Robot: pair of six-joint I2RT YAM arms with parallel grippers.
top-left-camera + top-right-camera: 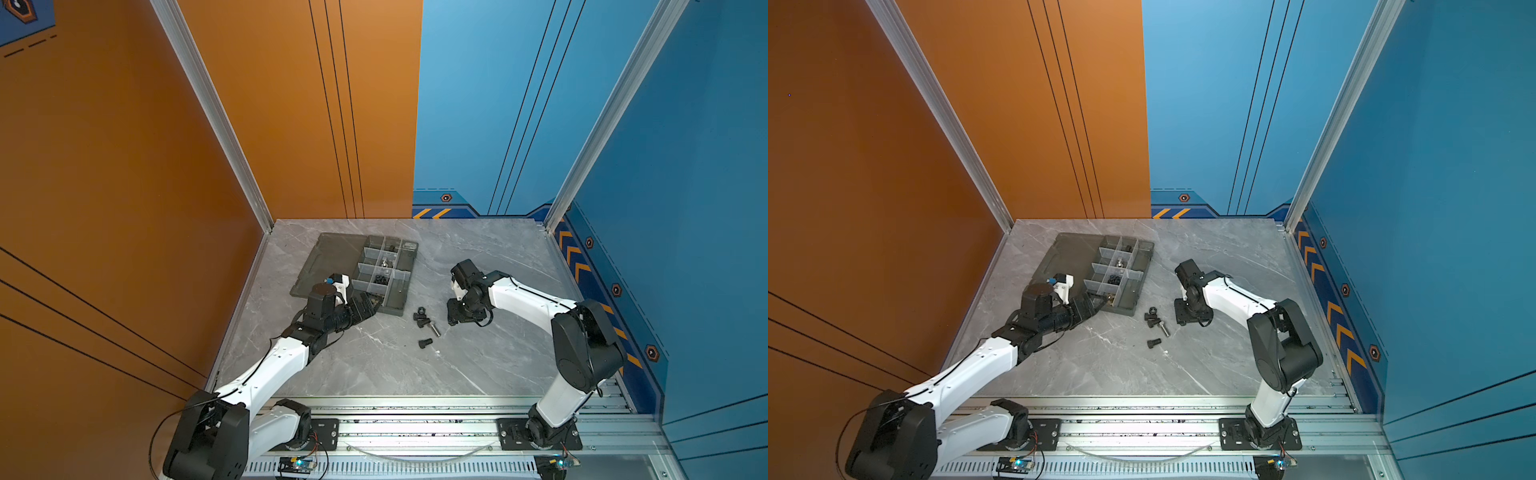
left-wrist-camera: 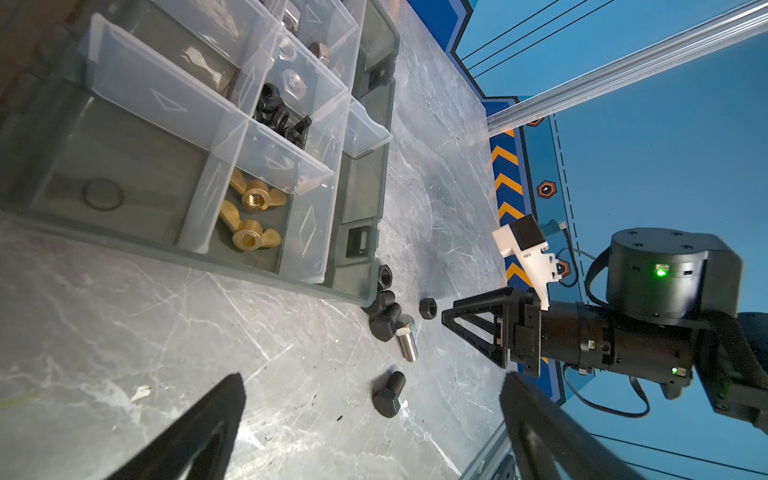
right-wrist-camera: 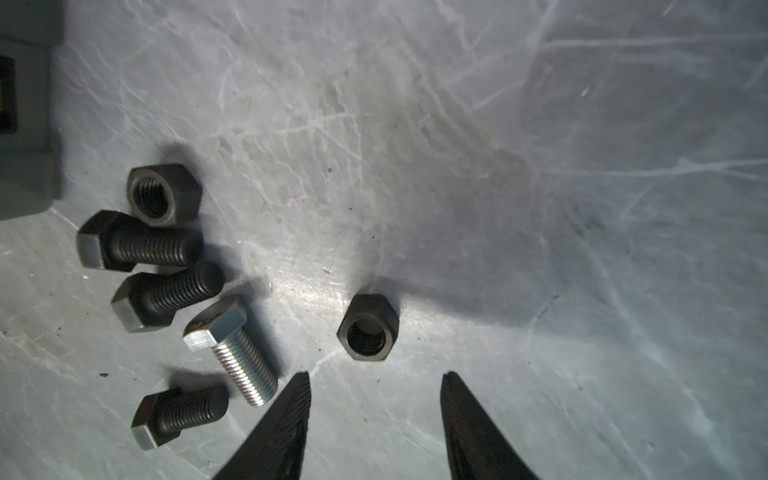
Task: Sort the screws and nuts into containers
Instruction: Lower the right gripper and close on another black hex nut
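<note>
Right wrist view: right gripper (image 3: pixel 376 376) half-open, empty, near black nut (image 3: pixel 368 326); open tabletop (image 3: pixel 540 208) beyond.

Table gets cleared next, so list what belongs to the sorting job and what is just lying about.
Job: black screws, silver screw, black nuts, wing nuts, tray cells.
Lying about: lid, dark ring in one cell.

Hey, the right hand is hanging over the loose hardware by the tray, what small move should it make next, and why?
Probably ease the right hand forward and down until its fingers straddle the lone black nut. Its jaws stand open and empty, that nut lies just ahead of the gap, apart from the screws, and outside the tray.
</note>
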